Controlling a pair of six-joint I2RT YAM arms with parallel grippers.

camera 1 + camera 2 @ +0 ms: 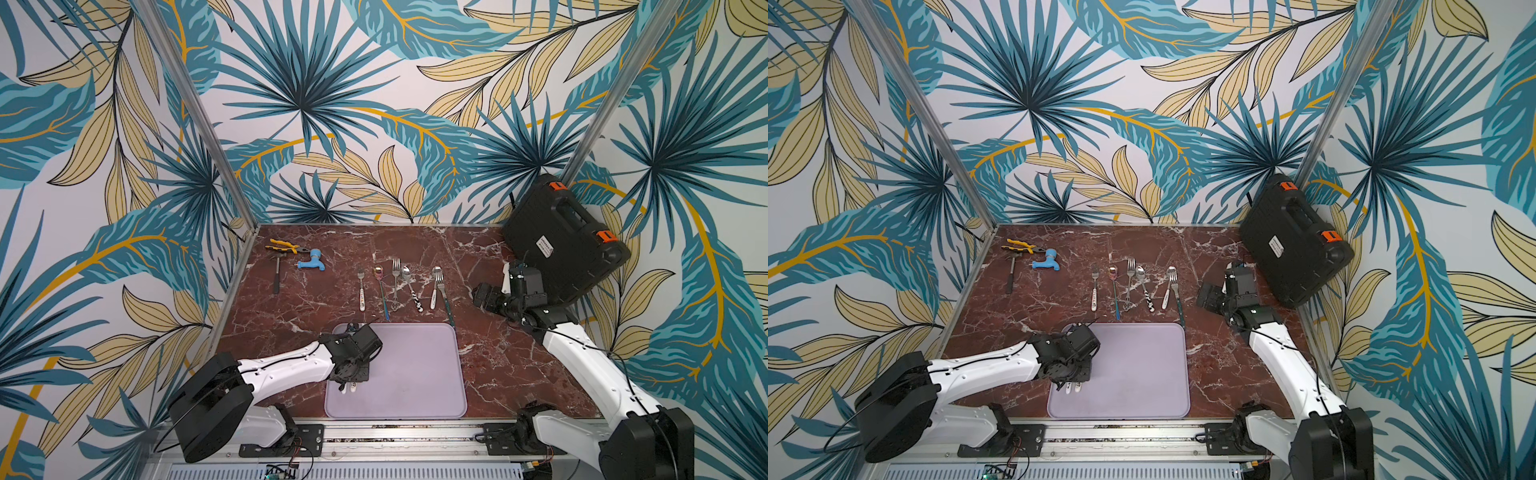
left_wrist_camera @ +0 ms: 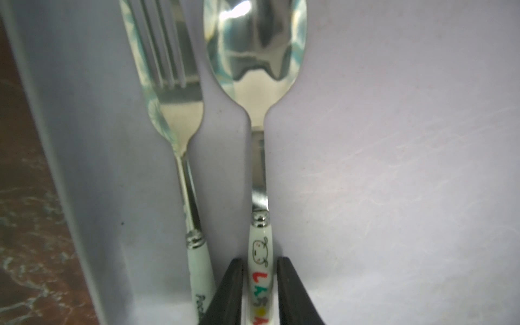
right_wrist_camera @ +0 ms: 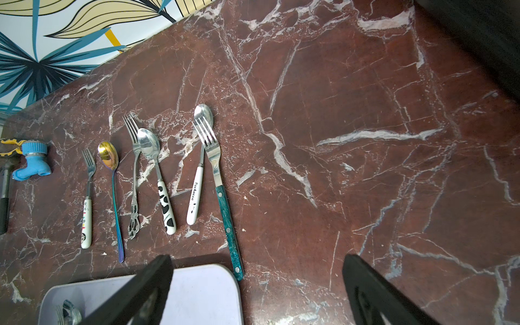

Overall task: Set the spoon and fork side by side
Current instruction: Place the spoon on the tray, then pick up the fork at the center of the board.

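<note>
A spoon (image 2: 256,56) with a white cartoon-printed handle and a fork (image 2: 168,98) with a pale handle lie parallel, close together, on the lilac tray (image 2: 394,168), the fork nearer the tray's left rim. My left gripper (image 2: 260,261) straddles the spoon's handle, and a thin gap shows on each side, so it is narrowly open. In both top views the left wrist covers most of both pieces; only the handle ends (image 1: 348,387) (image 1: 1073,387) poke out. My right gripper (image 3: 257,259) hangs wide open and empty over the table right of the tray (image 1: 415,374).
Behind the tray lies a row of several other forks and spoons (image 1: 399,286), including a teal-handled fork (image 3: 228,213) whose end touches the tray corner. Pliers (image 1: 286,247), a blue tap (image 1: 309,259) and a hammer (image 1: 276,274) lie far left. A black case (image 1: 561,241) leans far right.
</note>
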